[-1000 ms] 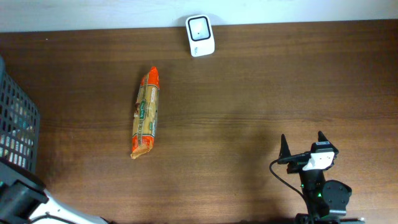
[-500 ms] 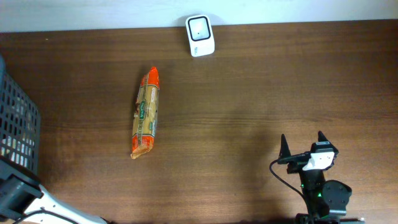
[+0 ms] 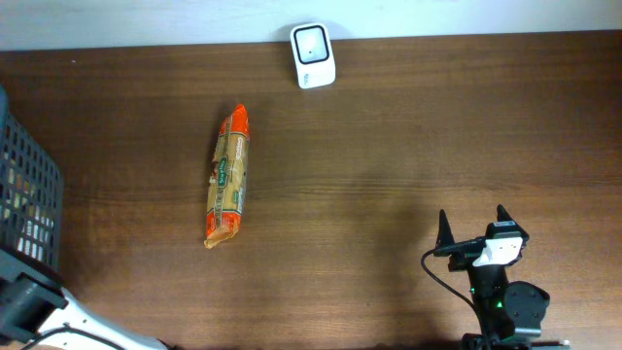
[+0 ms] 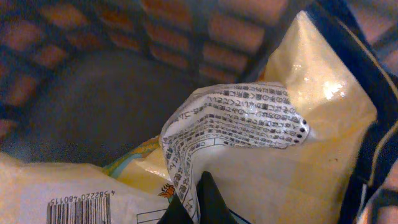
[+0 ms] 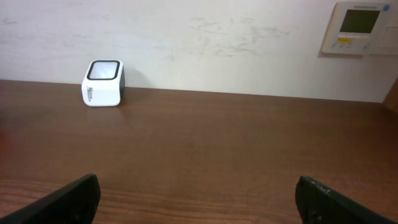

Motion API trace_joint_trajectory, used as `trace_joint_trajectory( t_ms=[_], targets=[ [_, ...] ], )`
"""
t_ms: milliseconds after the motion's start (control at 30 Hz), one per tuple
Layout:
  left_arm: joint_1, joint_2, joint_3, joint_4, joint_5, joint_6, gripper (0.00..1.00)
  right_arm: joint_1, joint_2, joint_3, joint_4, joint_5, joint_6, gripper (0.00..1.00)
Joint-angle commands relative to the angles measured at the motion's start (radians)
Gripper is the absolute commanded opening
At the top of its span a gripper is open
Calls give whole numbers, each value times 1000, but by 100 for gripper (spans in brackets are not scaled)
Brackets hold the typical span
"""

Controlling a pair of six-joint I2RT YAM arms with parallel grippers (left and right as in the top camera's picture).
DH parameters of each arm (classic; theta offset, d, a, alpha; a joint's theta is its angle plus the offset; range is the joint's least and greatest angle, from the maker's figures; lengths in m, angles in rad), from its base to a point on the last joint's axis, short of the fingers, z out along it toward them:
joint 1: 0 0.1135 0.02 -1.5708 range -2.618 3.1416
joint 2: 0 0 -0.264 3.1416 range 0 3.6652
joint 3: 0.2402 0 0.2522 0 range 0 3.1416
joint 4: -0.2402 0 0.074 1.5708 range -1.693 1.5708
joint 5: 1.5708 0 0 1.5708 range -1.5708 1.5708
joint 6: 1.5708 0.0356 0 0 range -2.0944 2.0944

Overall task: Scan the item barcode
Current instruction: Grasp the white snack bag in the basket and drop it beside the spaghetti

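In the left wrist view my left gripper (image 4: 198,190) is down inside the dark mesh basket (image 4: 93,37), shut on the white printed fold of a yellow packet (image 4: 249,118). A barcode (image 4: 74,210) shows on a pale packet at the lower left. The white scanner (image 3: 313,43) stands at the table's far edge, also seen as the scanner (image 5: 104,83) in the right wrist view. My right gripper (image 3: 476,226) rests open near the front right, nothing between its fingers.
An orange and tan packet (image 3: 228,175) lies lengthwise on the brown table left of centre. The basket (image 3: 24,194) sits at the left edge. A wall panel (image 5: 359,26) hangs behind the table at the right.
In the overhead view the left arm's visible part at the bottom left has shifted slightly up and left. The right arm, the orange packet and the scanner have not moved.
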Motion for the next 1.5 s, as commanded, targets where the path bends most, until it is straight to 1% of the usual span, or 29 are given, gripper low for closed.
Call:
trace_joint_trajectory(
  t_ms=[0,67,100,133,200,233,300,400,433,500,533,567,633,767,867,1000,1033,1067,1100,1133,1167,1233,1333,1400,1433,1467],
  targets=[
    [-5,-234,106,-8,6,-209,0,-7,-4,-7,-3,9,3,99],
    [-5,-352,108,-12,19,-250,0,-7,-4,-7,-3,9,3,99],
    [-6,-388,108,-16,41,-251,0,-7,-4,-7,-3,9,3,99],
    [-14,-462,108,-27,77,-251,0,-7,-4,-7,-3,9,3,99],
    [-38,-549,108,-50,91,-251,0,-7,-4,-7,-3,9,3,99],
    [-72,-605,108,-76,91,-251,0,-7,-4,-7,-3,9,4,99],
    [-141,-661,108,-124,90,-251,0,-7,-4,-7,-3,9,3,99],
    [-336,-686,107,-247,90,-251,0,-7,-4,-7,-3,9,3,99],
    [-418,-678,107,-294,91,-251,0,-7,-4,-7,-3,9,3,99],
    [-538,-660,103,-346,91,-251,0,-7,-4,-7,-3,9,4,99],
    [-629,-634,97,-368,90,-251,0,-7,-4,-7,-3,9,4,99],
    [-721,-601,84,-375,90,-250,0,-7,-4,-7,-3,9,3,99],
    [-859,-531,47,-375,90,-249,0,-7,-4,-7,-3,9,3,99],
    [-1069,-328,-10,-374,90,-247,0,-7,-4,-7,-3,9,3,99],
    [-1175,-192,-10,-368,76,-282,0,-7,-4,-7,-3,9,3,99],
    [-1264,-77,-10,-367,75,-304,0,-7,-4,-7,-3,9,4,99],
    [-1279,-62,-10,-367,74,-304,3,-7,-4,-7,-3,9,3,99],
    [-1297,-51,-10,-367,64,-304,24,-7,-4,-7,-3,9,3,99],
    [-1305,-49,-10,-363,34,-304,42,-7,-4,-7,-3,9,3,99],
    [-1305,-50,-7,-359,-3,-304,78,-7,-4,-7,-3,9,3,99],
    [-1304,-51,6,-360,-24,-304,99,-7,-4,-7,-3,9,3,99],
    [-1271,-73,70,-386,-26,-304,99,-7,-4,-7,-3,9,4,99],
    [-1173,-148,240,-442,-26,-304,99,-7,-4,-7,-3,9,3,99],
    [-1040,-228,393,-489,-27,-291,99,-7,-4,-7,-3,9,4,99],
    [-991,-253,435,-507,-27,-278,99,-7,-4,-7,-3,9,3,99],
    [-901,-291,495,-541,-28,-249,99,-7,-4,-7,-3,9,4,99]
  ],
)
